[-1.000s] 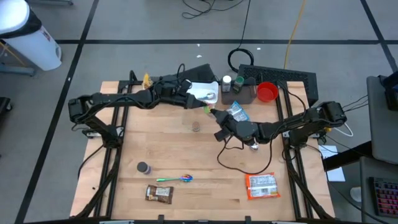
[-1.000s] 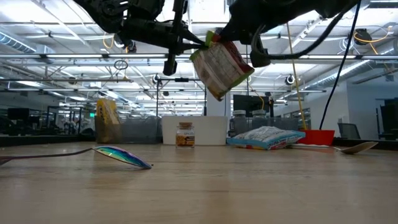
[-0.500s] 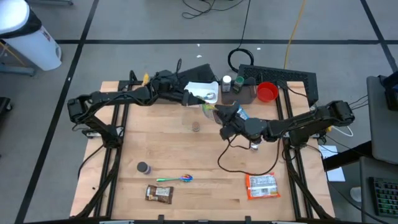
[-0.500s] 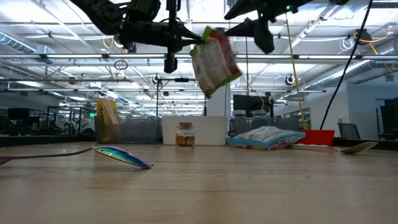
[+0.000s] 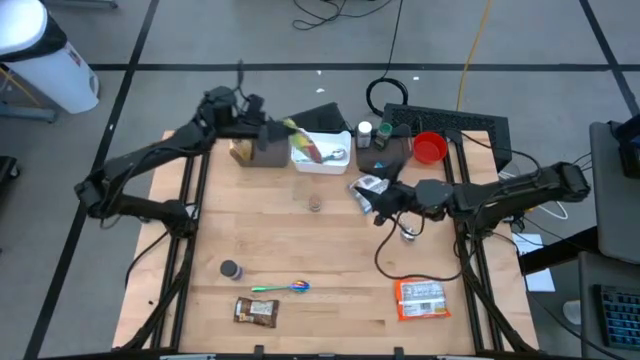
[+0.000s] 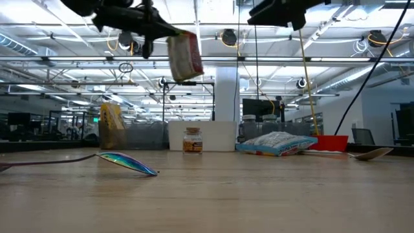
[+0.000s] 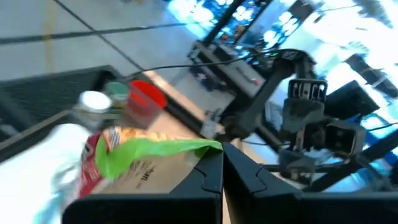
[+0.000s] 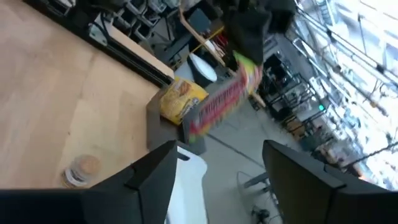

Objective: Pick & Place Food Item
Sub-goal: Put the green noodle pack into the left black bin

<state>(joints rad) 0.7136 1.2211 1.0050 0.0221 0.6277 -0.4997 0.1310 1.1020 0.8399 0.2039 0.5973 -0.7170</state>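
1. Up at the far side of the table, the left gripper is pinching a snack bag by its top edge, its two dark fingers pressed together on the green strip.
2. That snack bag is hanging in the air, clear of the wood, above the white tray at the table's far edge.
3. Its top band is showing bright green, with red and yellow print on a pale body below; in the low view the snack bag is dangling upright, slightly tilted.
4. Further right, the right gripper is hovering with its fingers spread apart and nothing between them, well apart from the bag.
5. Below it a blue-and-white packet is lying on the wooden table.
6. Nearer the middle, a small jar is standing alone on the wood.
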